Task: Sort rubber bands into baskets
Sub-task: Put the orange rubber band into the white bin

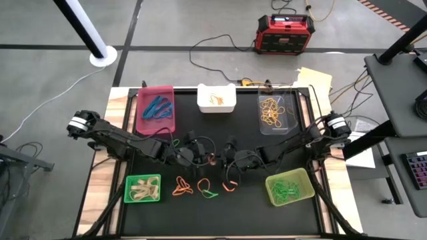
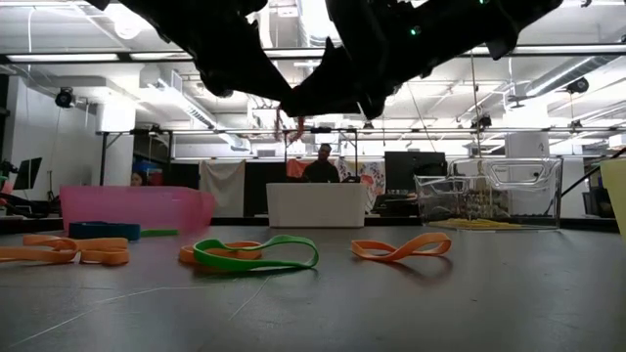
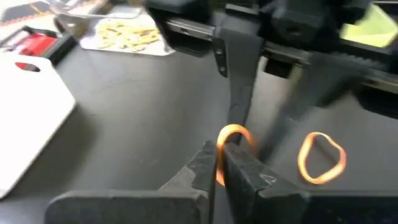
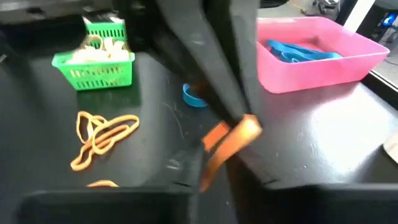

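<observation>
Both grippers meet above the middle of the black mat (image 1: 213,213), each shut on one orange rubber band (image 3: 233,134). My left gripper (image 3: 219,165) comes from the left and my right gripper (image 4: 211,183) from the right. On the mat lie more bands: a tangle of orange ones (image 4: 99,134), a green one (image 2: 259,256), a single orange loop (image 3: 320,158) and a small blue one (image 4: 194,96). The baskets stand around: pink (image 1: 155,109) with blue bands, white (image 1: 216,98), clear (image 1: 278,112), bright green (image 1: 143,189) and yellow-green (image 1: 289,187). My left gripper pinches one end of the orange band between its two fingers; the loop (image 3: 233,132) arches up just past the fingertips. The fingers slant down from the table's left. The band is clear of the mat. My right gripper has the band's other stretch (image 4: 216,155) in the narrow gap between its two fingers, coming from the table's right, nearly level. The band runs from there to the left fingertips (image 4: 239,115) and hangs clear of the mat.
A red-and-black box (image 1: 285,33) with cables sits on the floor beyond the table. The wooden table edge (image 1: 117,100) frames the mat. Bare mat lies along the near edge. People show in the room behind in the low view.
</observation>
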Robot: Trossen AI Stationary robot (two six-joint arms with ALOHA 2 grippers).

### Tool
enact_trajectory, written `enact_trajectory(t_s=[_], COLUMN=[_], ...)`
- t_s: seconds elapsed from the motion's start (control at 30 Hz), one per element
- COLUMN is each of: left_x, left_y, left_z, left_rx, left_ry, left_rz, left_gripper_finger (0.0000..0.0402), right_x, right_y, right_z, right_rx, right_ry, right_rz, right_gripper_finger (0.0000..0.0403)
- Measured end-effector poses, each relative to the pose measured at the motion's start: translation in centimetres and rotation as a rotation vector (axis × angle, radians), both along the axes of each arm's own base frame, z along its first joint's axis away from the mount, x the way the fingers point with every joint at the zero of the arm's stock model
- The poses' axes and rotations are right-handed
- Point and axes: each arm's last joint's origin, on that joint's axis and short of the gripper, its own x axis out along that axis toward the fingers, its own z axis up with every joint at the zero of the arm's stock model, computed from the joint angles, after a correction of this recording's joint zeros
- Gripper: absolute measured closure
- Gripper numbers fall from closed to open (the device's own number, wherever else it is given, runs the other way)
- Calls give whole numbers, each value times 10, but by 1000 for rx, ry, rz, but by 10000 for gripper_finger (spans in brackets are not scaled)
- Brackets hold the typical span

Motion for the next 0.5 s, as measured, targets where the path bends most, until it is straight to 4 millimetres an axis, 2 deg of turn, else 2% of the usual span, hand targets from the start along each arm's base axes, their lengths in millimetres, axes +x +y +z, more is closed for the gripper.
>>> enact_trajectory(t_s=[0.07,0.2,0.3,0.5], left_x=[0,-1,-5,-18], left_y=[0,1,3,7], left_z=[0,1,2,12], left_rx=[-8,15,48,61], left_ry=[2,0,29,61], left_rz=[-17,2,19,31], left_gripper_finger=[374,323,285,237], right_x=[-1,-3,-7,-11], right_y=[0,-1,-5,-34], right_z=[2,8,8,19], right_rx=[-4,3,13,-11], right_ry=[14,14,79,281], right_rz=[-1,-1,-19,-172], right_gripper_finger=[381,393,394,394])
